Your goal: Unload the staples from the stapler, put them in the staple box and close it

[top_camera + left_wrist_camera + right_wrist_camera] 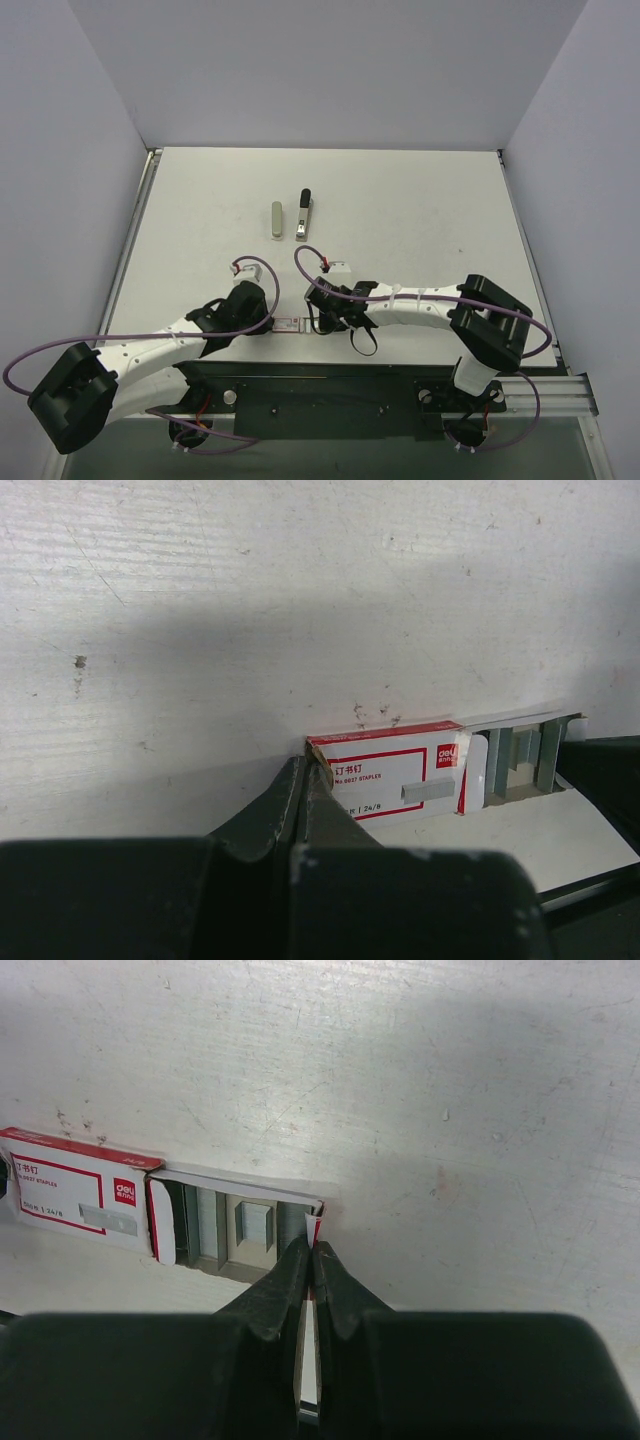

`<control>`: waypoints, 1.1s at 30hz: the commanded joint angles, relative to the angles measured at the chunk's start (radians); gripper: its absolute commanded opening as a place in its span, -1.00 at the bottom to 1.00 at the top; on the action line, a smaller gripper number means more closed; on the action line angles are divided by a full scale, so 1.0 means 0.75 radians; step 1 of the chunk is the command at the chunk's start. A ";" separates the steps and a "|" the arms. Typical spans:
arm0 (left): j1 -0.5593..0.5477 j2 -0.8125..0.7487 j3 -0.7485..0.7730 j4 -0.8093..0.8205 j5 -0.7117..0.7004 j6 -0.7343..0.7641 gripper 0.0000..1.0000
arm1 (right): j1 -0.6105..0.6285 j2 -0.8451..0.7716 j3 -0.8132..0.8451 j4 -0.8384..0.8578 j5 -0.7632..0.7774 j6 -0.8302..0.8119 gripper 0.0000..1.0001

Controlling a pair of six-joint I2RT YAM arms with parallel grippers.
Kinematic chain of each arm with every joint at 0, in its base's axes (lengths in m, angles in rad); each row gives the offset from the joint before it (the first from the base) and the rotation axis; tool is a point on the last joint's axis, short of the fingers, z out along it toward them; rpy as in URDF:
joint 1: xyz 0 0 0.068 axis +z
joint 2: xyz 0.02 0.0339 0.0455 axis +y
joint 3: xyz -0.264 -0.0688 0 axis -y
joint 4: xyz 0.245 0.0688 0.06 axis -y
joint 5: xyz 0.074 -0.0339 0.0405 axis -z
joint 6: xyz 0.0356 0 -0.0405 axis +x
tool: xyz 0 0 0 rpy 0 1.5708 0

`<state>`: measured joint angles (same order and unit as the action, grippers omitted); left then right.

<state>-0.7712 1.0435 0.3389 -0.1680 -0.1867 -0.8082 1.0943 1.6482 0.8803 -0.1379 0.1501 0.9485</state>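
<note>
The small slim stapler [303, 226] lies on the white table [420, 200] in the upper centre of the top view, well apart from both arms. It is in two pieces:
- The pale grey-green shell bar [277, 221] lies on the left.
- The black-and-silver metal inner bar [304, 210] lies just beside it on the right, black end toward the top of the frame. The two bars are roughly parallel and do not touch.

Neither pincer is in contact with the stapler.

Below these, in the lower centre of the top view, a small red-and-white cardboard staple box [288, 324] rests on the table between the two pincers.

The left pincer [308, 772] is clenched on the left end of the box sleeve [400, 770], its jaws pressed together on the cardboard corner.

The right pincer [312, 1252] is clenched on the end flap of the white inner tray [240, 1192]. The tray stands partly drawn out of the sleeve toward the right of the top view.

Grey staple strips [255, 1226] are visible inside the exposed tray. In the left wrist view the same strips [520, 760] appear at the right of the frame, beyond the sleeve opening.
</note>
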 commanded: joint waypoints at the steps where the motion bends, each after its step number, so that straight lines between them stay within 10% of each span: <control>1: -0.023 -0.013 -0.012 -0.052 0.001 -0.015 -1.00 | -0.005 0.030 0.049 -0.041 0.025 0.007 -1.00; 33: -0.185 0.036 0.008 -0.017 -0.056 -0.109 -1.00 | 0.020 0.124 0.139 -0.006 -0.041 -0.003 -1.00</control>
<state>-0.8894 1.0470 0.3336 -0.1585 -0.2268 -0.8757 1.0954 1.7157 0.9459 -0.1371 0.1322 0.9466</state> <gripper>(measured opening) 0.022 0.004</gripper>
